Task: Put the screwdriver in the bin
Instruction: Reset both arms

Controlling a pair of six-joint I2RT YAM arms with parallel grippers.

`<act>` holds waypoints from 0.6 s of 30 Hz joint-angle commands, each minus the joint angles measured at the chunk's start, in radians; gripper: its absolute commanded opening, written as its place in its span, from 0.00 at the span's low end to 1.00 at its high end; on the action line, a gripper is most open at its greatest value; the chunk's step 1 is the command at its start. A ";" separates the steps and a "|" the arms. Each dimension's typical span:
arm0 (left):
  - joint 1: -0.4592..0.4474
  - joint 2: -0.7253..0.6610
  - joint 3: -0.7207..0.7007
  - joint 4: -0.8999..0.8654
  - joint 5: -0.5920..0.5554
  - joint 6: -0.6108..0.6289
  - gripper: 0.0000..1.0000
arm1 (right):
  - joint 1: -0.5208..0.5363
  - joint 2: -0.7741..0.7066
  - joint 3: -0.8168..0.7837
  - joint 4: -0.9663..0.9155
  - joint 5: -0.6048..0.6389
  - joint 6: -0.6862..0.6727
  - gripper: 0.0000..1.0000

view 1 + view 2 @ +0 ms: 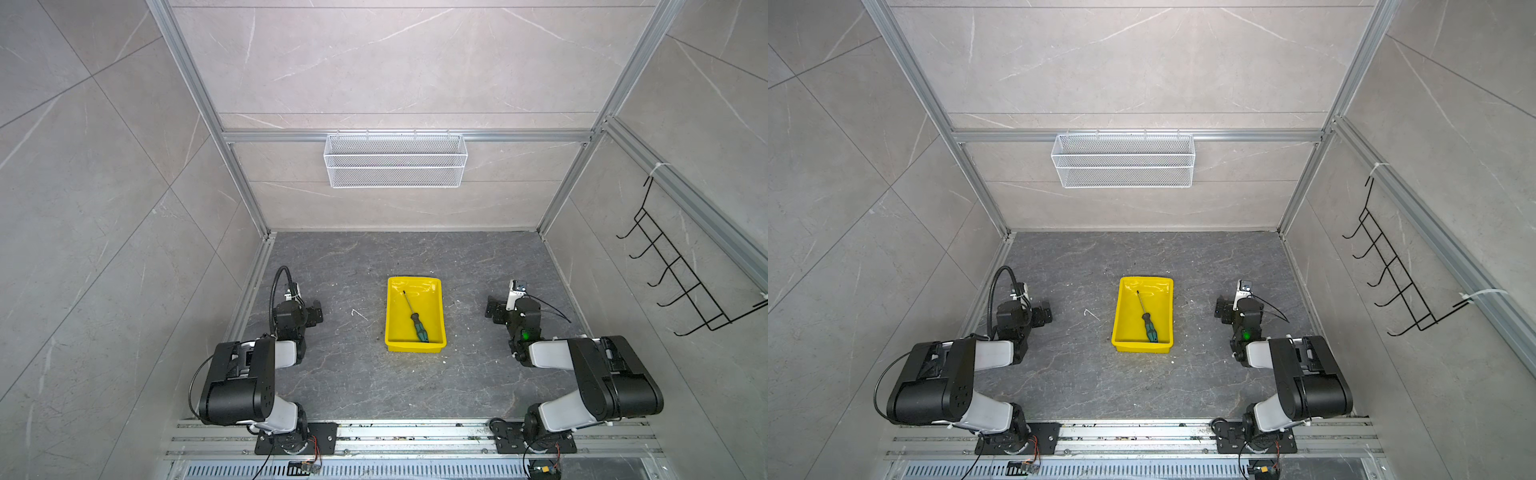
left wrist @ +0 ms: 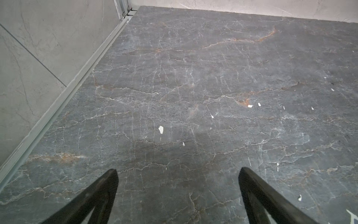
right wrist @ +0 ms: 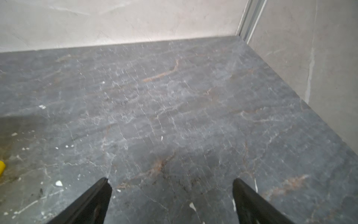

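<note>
Green-handled slim steel screwdriver (image 1: 418,326) lies diagonal inside yellow plastic bin (image 1: 396,321); my left gripper (image 2: 178,170), right gripper (image 3: 170,180) flank it, released, empty.

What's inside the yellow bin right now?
Only the screwdriver, lying diagonally on the floor of the bin, handle toward the near wall. The strip of floor beneath it is covered.
</note>
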 commanded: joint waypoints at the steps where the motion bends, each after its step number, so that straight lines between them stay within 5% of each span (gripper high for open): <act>1: 0.004 0.002 0.007 0.080 0.029 0.013 1.00 | -0.001 0.000 -0.002 0.070 -0.019 -0.019 1.00; 18: 0.003 0.004 0.004 0.089 0.027 0.013 1.00 | -0.001 0.000 0.001 0.067 -0.022 -0.023 1.00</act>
